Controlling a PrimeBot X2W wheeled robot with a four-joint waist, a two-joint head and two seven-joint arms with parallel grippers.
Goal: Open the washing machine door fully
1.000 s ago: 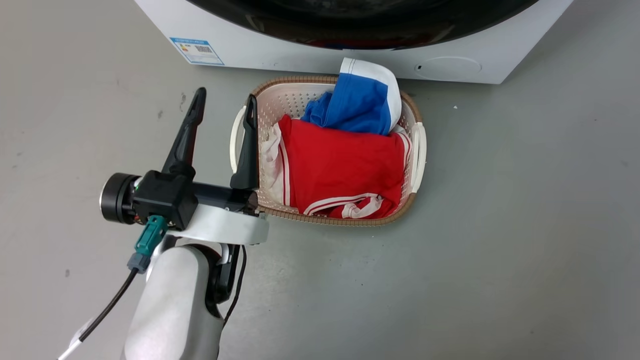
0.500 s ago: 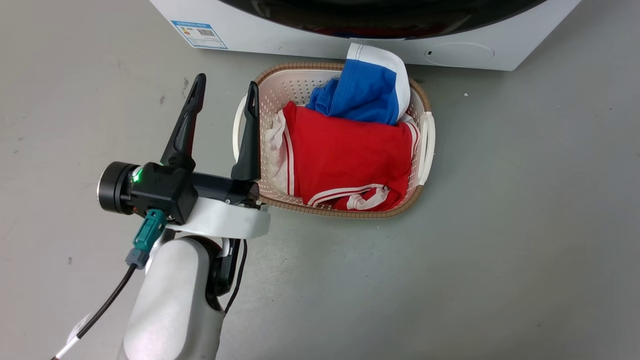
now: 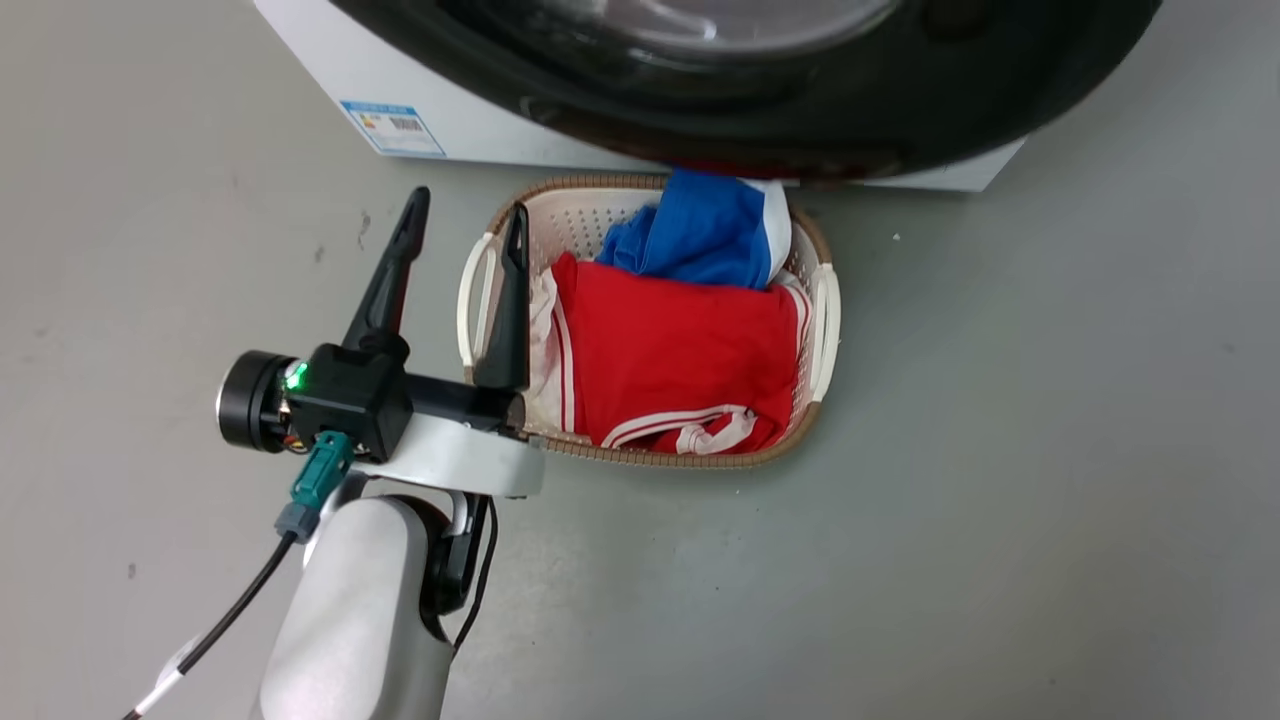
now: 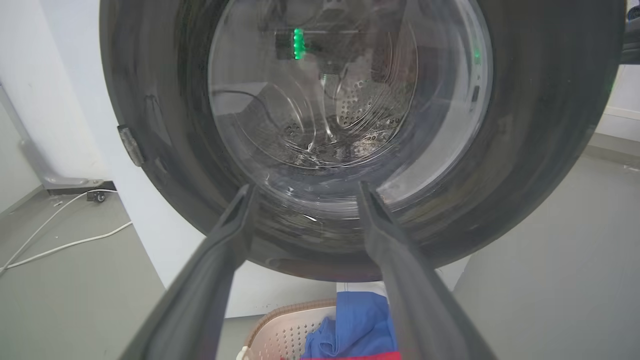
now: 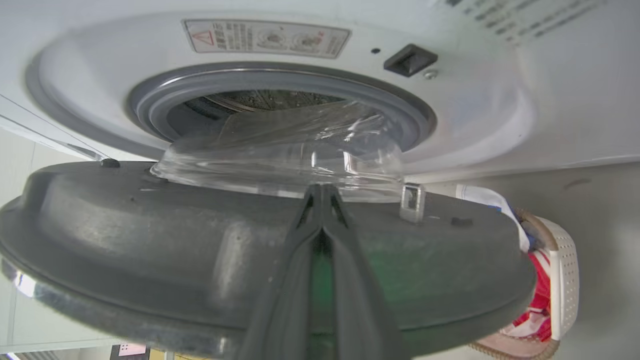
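Observation:
The washing machine (image 3: 320, 70) is a white box at the top of the head view. Its door (image 3: 800, 110), a glossy black disc with a clear glass bowl, stands swung out from the front and overhangs the basket's far rim. My left gripper (image 3: 469, 200) is open and empty, held level at door height by the basket's left end. In the left wrist view it (image 4: 303, 187) faces the door's outer side (image 4: 540, 125). In the right wrist view my right gripper (image 5: 320, 186) is shut, fingertips against the door's grey inner side (image 5: 150, 250) below the glass bowl (image 5: 280, 160). The grey gasket (image 5: 280, 75) rings the open drum.
A cream laundry basket (image 3: 826, 330) with red (image 3: 680, 360) and blue (image 3: 700, 230) clothes sits on the grey floor right before the machine. A blue sticker (image 3: 392, 128) marks the machine's lower left. White cables (image 4: 60, 240) lie on the floor left of the machine.
The door has swung out from the machine's front and now covers the round flap and the basket's far edge. The head camera has shifted a little. My left arm stays about where it was.

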